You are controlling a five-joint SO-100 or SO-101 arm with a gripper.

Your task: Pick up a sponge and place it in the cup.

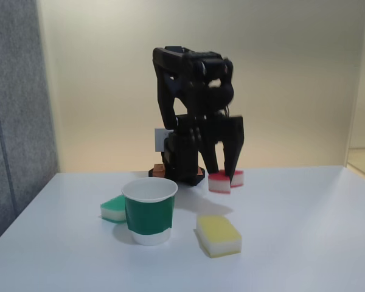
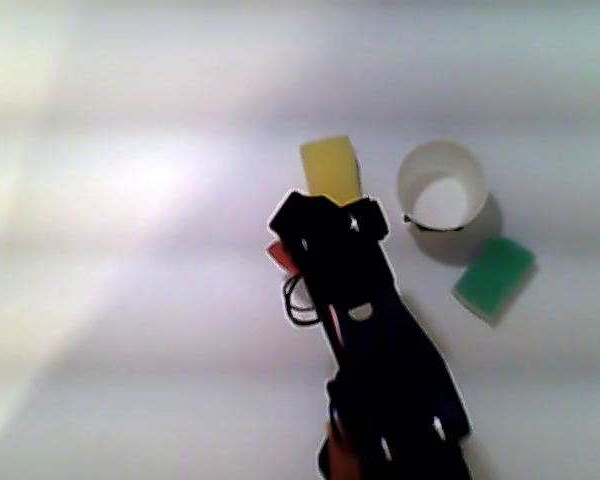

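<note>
White bench point(image 1: 304, 243), broad and mostly bare, with plenty of open room around the things. Black arm point(image 1: 191, 115) at the back, claw point(image 1: 224, 171) pointing down, clenched on the red-topped sponge point(image 1: 220, 182), held just above the bench and right of the cup in the fixed view. Green paper cup point(image 1: 149, 210) upright near the front, mouth open. Yellow sponge point(image 1: 219, 235) just right of the cup, green sponge point(image 1: 114, 208) touching or just behind its left side. Red sponge likely light, soft, squashy; best gripped across its short sides. Cup probably light and easily tipped by a rim knock.
</note>
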